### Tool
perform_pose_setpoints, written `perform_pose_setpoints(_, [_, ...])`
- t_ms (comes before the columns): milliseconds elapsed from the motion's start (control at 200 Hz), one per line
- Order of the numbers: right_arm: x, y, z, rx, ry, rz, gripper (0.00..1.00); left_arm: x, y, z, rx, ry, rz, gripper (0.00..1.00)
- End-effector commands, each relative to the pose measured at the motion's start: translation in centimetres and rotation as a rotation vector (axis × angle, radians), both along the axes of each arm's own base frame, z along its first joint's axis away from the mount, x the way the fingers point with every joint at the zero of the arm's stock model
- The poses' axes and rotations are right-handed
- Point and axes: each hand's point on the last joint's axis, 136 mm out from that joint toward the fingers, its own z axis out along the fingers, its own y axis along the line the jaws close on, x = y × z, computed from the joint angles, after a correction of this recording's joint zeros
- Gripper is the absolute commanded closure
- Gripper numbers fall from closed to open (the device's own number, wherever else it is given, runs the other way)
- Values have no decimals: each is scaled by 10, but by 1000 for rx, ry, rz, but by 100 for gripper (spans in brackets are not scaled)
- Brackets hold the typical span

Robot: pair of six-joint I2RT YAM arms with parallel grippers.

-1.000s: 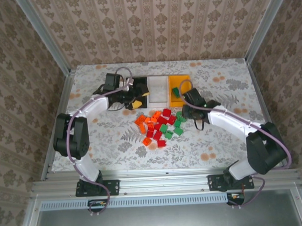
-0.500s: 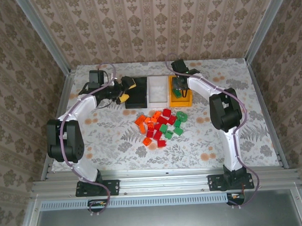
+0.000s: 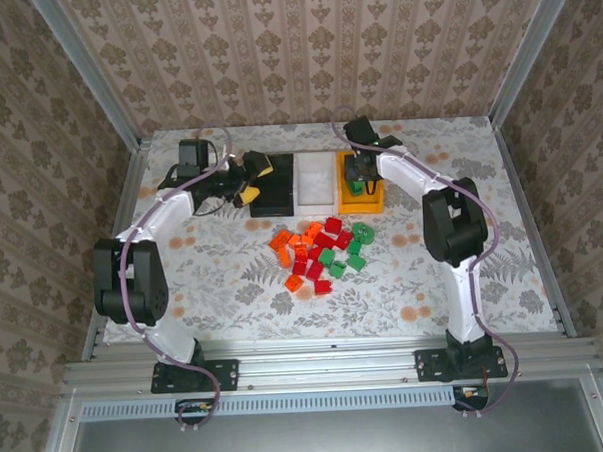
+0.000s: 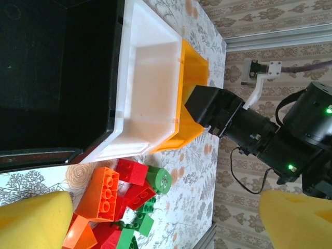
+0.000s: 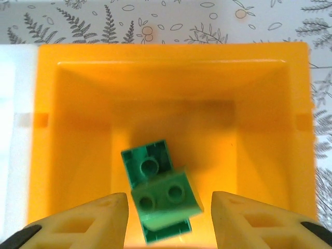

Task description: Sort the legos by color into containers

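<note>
The legos lie in a loose red, orange and green pile in the middle of the table. Three containers stand in a row behind it: black, white and yellow-orange. My right gripper hangs over the yellow-orange bin, open. Between its fingers a blurred green brick touches neither pad, above another green brick on the bin floor. My left gripper is open beside the black bin, holding nothing.
In the left wrist view the white bin and the black bin show no bricks inside. An orange brick, a red brick and a round green piece lie at the pile's side toward the bins. Metal rails border the table.
My right arm swung from beside the pile to above the yellow-orange bin with a green brick, then opened and let it go. My left arm drew back leftwards from over the black bin.
</note>
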Motion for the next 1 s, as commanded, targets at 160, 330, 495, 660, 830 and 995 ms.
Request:
perform_pose_setpoints(160, [-81,15,55,31,-122,67,54,-26,-40,7,-16,-13,-111,0])
perform_pose_setpoints(330, [-142,22,18,10,-41,122,50,-46,-72,-12,1,31,-193,0])
perform_pose_setpoints(495, [-164,23,-20,-11,63,222,40,-63,-97,-28,1,74,-264,0])
perform_pose_setpoints(660, [-159,21,-45,-52,105,232,39,-62,-95,-30,18,65,-266,0])
perform_pose_setpoints(830, [-148,11,-52,-75,113,210,40,-62,-94,-31,31,61,-267,0])
perform_pose_setpoints(995, [-143,3,-59,-56,122,182,41,-62,-95,-34,29,72,-269,0])
